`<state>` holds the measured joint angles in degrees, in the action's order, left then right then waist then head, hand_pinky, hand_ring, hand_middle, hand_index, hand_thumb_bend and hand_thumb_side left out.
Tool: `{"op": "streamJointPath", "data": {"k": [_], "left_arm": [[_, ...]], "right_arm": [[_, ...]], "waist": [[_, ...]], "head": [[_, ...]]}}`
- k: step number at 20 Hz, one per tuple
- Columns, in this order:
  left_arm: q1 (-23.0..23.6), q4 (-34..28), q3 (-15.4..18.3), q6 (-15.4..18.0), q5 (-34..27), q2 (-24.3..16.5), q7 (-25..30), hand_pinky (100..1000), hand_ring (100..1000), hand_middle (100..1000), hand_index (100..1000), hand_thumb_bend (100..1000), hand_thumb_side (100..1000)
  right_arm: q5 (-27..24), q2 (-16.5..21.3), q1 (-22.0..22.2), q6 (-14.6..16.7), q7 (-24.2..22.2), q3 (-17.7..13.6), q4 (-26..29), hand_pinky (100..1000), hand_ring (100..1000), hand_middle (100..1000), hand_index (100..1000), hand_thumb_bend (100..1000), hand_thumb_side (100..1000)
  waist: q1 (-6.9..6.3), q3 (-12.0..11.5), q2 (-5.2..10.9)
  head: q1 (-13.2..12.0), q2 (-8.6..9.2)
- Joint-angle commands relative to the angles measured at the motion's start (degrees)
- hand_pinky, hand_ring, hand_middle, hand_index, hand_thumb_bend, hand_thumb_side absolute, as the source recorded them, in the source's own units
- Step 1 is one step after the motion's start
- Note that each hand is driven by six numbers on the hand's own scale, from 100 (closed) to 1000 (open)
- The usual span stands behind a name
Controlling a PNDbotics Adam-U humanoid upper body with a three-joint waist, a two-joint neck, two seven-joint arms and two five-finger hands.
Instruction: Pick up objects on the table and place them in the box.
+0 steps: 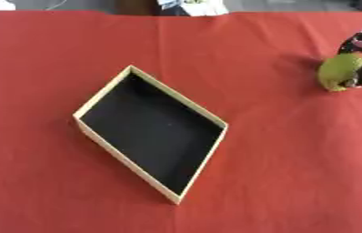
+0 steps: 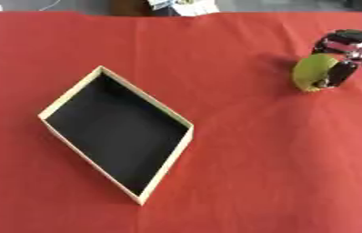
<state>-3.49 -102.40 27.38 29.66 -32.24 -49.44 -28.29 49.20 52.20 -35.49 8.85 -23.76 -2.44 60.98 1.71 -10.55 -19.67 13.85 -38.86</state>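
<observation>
- Red cloth covers your desk from edge to edge.
- Your box, shallow with pale walls and a black floor, sits left of centre, turned like a diamond.
- Your right robot hand is at the far right, fingers curled round a yellow-green round object, well apart from the box.

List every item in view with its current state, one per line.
box: open-topped, nothing visible inside, set askew on the cloth.
green fruit: on the cloth at the far right, fingers curled round it.
right hand: shut on the green fruit.
left hand: not in view.
red cloth: spread flat over the table.
</observation>
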Motion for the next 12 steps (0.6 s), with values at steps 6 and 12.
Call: {"op": "streamJointPath", "data": {"k": [6, 12], "left_arm": [[-0.03, -0.31, 0.77, -0.27, -0.03, -1.49, 0.37, 579, 606, 658, 691, 165, 693], [0.12, -0.37, 0.92, -0.42, -0.17, -1.46, 0.33, 579, 606, 658, 692, 165, 694]], "right_arm": [[-7.00, 2.69, 1.29, -1.52, 6.54, -1.21, 4.29, 775, 687, 395, 507, 100, 231], [-11.01, 4.02, 3.83, -2.25, 7.22, -2.58, 12.25, 728, 652, 390, 513, 100, 231]], "waist": [[0.08, 0.14, 1.17], [0.18, 0.33, 1.22]], "head": [[0.05, 0.50], [-0.12, 0.37]]}}
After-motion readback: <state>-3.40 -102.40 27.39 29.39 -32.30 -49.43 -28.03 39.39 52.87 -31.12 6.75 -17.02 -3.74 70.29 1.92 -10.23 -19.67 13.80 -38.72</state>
